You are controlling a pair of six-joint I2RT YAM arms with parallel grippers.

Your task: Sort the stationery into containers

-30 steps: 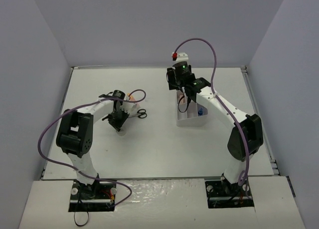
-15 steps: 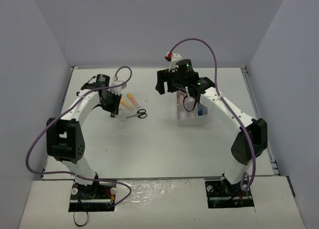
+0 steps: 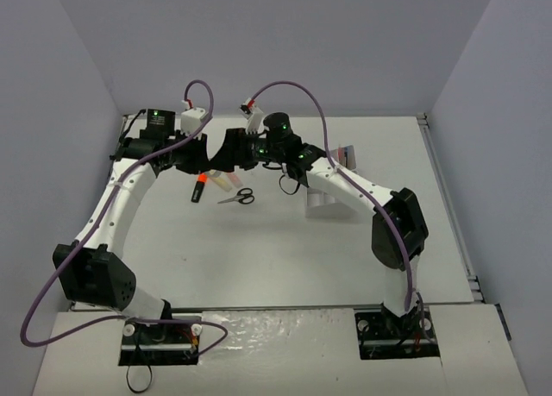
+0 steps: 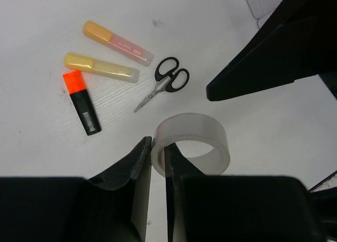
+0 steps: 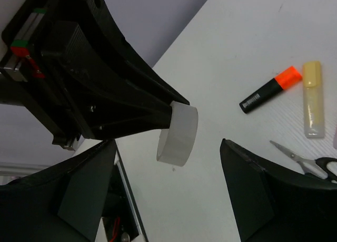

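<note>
Tape ring [image 4: 190,127] is pinched by its wall between the fingers of the left gripper [image 4: 158,148], held up off the table [image 4: 42,147]; the right gripper [image 5: 167,147] faces it with jaws spread wide, touching nothing. Three highlighters [image 4: 101,67] and the scissors [image 4: 166,83] lie on the table below; the white tray [image 3: 321,204] sits well apart from them.

You have the clear tape ring [image 4: 190,144] up off the table, its wall pinched in the left gripper [image 4: 158,156]. Three pens lie close together on the table. The pink highlighter [image 4: 117,42] and yellow highlighter [image 4: 101,67] are roughly parallel, and the orange highlighter [image 4: 82,101] is angled at the yellow's cap end. The black-handled scissors [image 4: 164,81] lie shut just beside them. The white tray [image 3: 326,203] sits well apart, partly hidden.
</note>
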